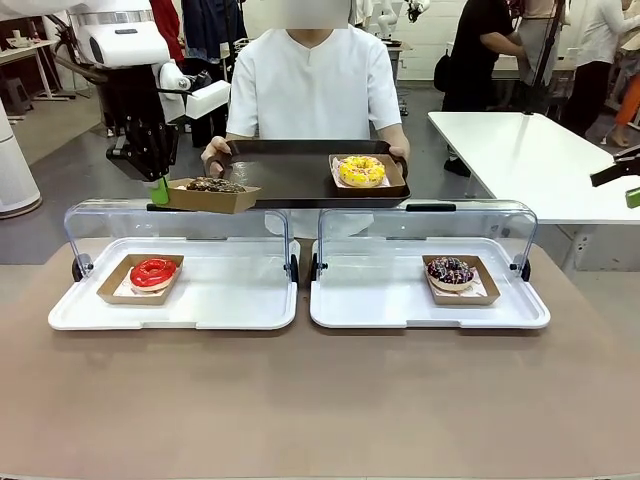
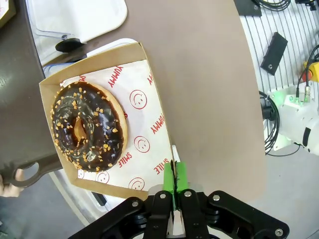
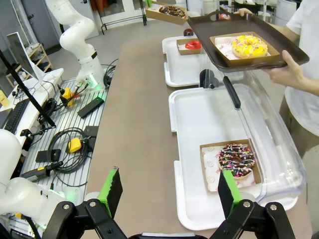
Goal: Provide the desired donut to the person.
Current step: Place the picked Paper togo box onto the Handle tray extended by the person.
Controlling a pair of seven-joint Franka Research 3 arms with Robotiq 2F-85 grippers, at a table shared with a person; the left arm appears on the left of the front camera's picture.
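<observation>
Surface (image 1: 320, 400): brown, bare along the near edge.

Left white tray (image 1: 215, 295), clear lid raised: one red donut (image 1: 153, 272) in a cardboard box.

Right white tray (image 1: 385, 295), clear lid raised: one sprinkled chocolate donut (image 1: 450, 271) in a cardboard box.

Left hand (image 2: 174, 191): fingers pinched tight on the edge of a cardboard box (image 2: 154, 107). Box holds the chocolate nut donut (image 2: 88, 125) on smiley-print paper. Held in the air above the left tray's lid, level, its far side touching or just over the left rim of the dark tray (image 1: 290, 175).

Dark tray: held by the person (image 1: 313, 85) in both hands across the surface; carries a yellow donut (image 1: 361, 170) in its own box at its right end. The left end is bare.

Coming move, as judged: push the box forward and rightward from the left hand onto that bare end.

Right hand (image 3: 169, 191): fingers spread wide, holding nothing, hanging over the near right of the surface, well apart from the dark tray. The left hand is the nearer.
</observation>
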